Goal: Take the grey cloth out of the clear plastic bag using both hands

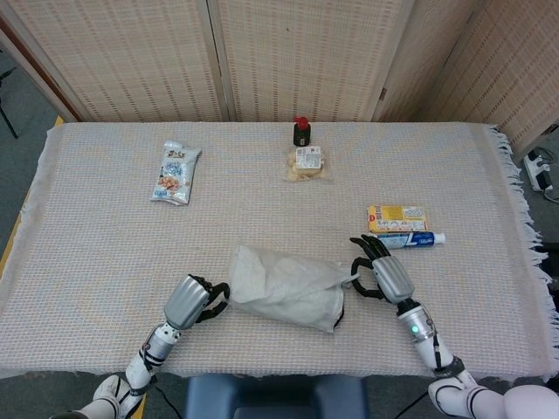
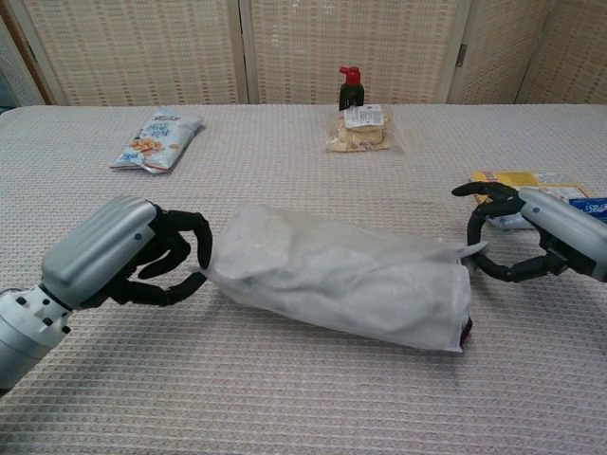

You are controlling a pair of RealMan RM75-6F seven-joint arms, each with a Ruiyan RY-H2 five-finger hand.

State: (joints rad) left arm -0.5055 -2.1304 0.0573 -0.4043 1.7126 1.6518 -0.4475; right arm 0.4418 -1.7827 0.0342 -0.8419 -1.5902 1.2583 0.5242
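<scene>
- The left hand [image 2: 119,251] sits at the near left of the counter [image 1: 105,262]. Its dark fingers [image 2: 185,232] curl round the left end of the bag [image 2: 332,275] and pinch a corner of the plastic. The forearm runs off the lower frame edge in the head view and the left edge in the chest view.
- A snack packet [image 1: 175,173] lies flat far left, well apart from the hands; its print is too small to read.
- The bag lies on its side across the near middle, tilted, its left end raised a little off the counter in the chest view.
- The cloth [image 2: 313,261] is inside the bag and fills most of it. It shows only as pale folds through cloudy plastic, so its edges are hard to trace.
- A dark patch shows at the bag's lower right corner; what it is cannot be told.
- A small dark bottle [image 1: 301,133] with a red cap stands at the far middle, with a clear food pouch [image 1: 307,163] just in front of it.
- The right hand [image 2: 531,237] is at the bag's right end, fingers curved and apart, with a wisp of plastic between thumb and finger. Whether it truly pinches cannot be told.
- A yellow box [image 1: 397,217] and a tube [image 1: 410,239] lie just beyond that hand, partly cut off in the chest view.
</scene>
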